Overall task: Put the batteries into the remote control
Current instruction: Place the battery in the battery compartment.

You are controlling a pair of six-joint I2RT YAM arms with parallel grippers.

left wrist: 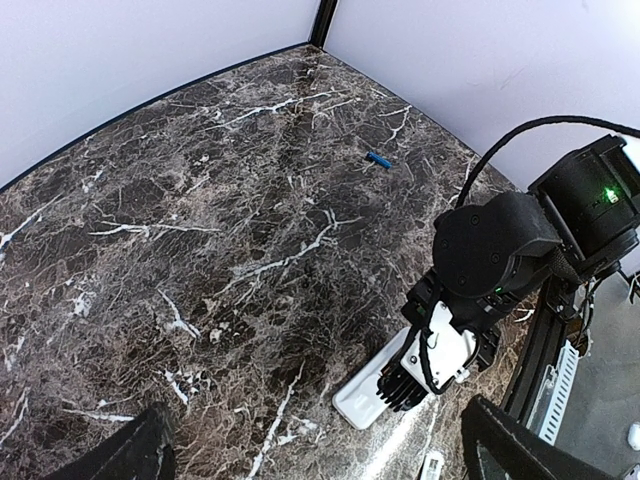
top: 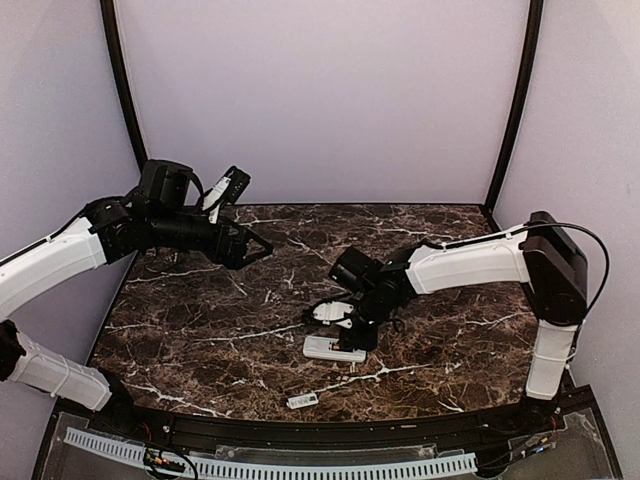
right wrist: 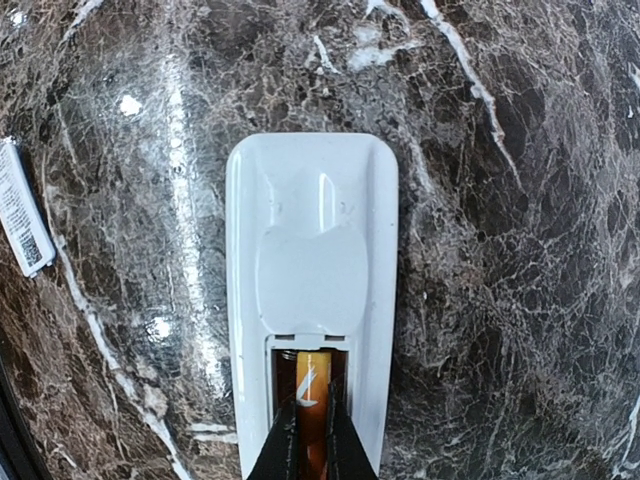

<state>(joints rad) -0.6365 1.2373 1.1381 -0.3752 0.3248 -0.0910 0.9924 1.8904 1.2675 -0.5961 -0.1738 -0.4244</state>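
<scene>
Remote (right wrist: 312, 250) lies back-up on the bench (right wrist: 520, 250), its bay open. Right fingers (right wrist: 282, 452), nearly closed, pinch the orange battery (right wrist: 311, 390) inside the bay, presumably to seat it. Blue battery (left wrist: 378, 159) lies well beyond the remote. Left fingers (left wrist: 130, 455) hang fully spread and empty, well left of the remote.

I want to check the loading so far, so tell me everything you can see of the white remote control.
The remote control is a slim white plastic slab with rounded corners, lying flat and back-up on the dark marble table, front-centre. The back has a moulded recess; the battery bay at one end is uncovered, with an orange battery in it. The right gripper, its fingers closed on that battery, reaches into the bay. Buttons and display are hidden underneath.
</scene>
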